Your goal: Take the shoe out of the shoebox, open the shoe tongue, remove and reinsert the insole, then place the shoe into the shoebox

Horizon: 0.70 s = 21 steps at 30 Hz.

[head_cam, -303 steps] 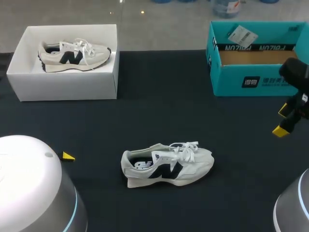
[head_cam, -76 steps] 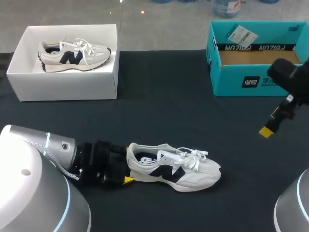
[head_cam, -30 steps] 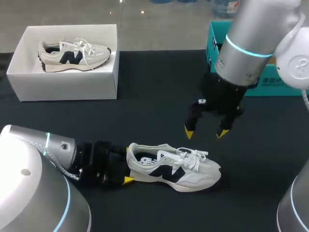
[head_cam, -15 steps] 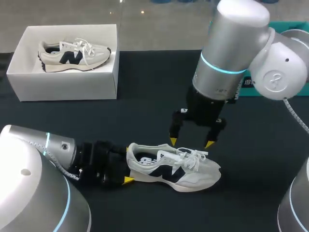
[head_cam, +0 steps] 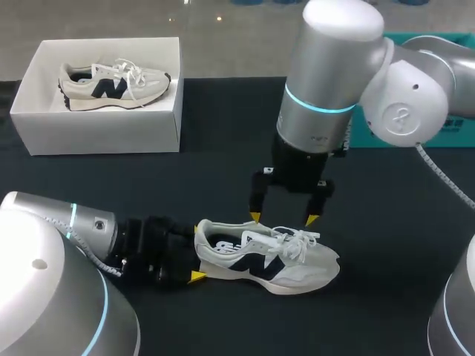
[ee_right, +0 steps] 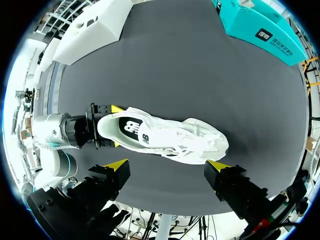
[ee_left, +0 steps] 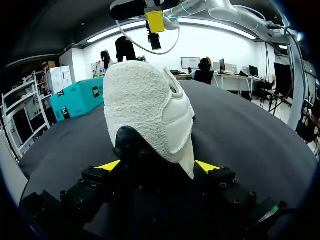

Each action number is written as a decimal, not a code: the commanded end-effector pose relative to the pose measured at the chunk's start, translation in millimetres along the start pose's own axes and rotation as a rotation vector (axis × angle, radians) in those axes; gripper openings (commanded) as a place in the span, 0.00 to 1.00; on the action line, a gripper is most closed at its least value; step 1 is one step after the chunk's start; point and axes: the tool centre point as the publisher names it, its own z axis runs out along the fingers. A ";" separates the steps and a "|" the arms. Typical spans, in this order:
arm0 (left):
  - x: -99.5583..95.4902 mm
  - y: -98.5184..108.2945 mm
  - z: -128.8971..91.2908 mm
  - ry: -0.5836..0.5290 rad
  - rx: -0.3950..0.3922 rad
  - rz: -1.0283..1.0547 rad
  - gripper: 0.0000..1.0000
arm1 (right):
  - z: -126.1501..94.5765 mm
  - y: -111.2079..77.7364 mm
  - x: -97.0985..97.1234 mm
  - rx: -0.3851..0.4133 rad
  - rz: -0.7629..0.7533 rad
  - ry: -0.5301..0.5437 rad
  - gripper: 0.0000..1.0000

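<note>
Left end effector [ee_left: 157,165] clamped on the heel of the shoe [head_cam: 267,256], which sits upright near the middle of the surface's [head_cam: 223,178] front edge. My right end effector [head_cam: 283,218] hovers fingers apart just above the laces. Teal shoebox [ee_right: 260,27] at far right corner.

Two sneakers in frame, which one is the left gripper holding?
The sneaker on the table, heel clamped in the left gripper. The other sneaker lies in the white shoebox, untouched.
</note>
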 end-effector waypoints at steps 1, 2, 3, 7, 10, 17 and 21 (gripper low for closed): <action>1.9 1.5 1.2 0.001 -0.004 0.000 0.00 | -1.4 4.4 5.3 0.044 0.064 -0.062 1.00; 1.9 1.5 1.2 0.001 -0.004 0.000 0.00 | -1.6 5.3 6.9 0.047 0.082 -0.074 1.00; 1.9 1.5 1.2 0.001 -0.004 0.000 0.00 | -1.6 5.9 9.0 0.054 0.100 -0.086 1.00; 1.9 1.5 1.2 0.001 -0.004 0.000 0.00 | -0.2 9.3 16.8 0.059 0.166 -0.154 1.00; 1.9 1.5 1.2 0.001 -0.004 0.000 0.00 | 2.1 13.0 26.9 0.053 0.171 -0.203 1.00; 1.9 1.5 1.2 0.001 -0.004 0.000 0.00 | 11.6 17.3 52.5 0.055 0.182 -0.328 1.00; 1.9 1.5 1.2 0.001 -0.004 0.000 0.00 | 17.2 16.6 59.2 0.036 0.189 -0.373 1.00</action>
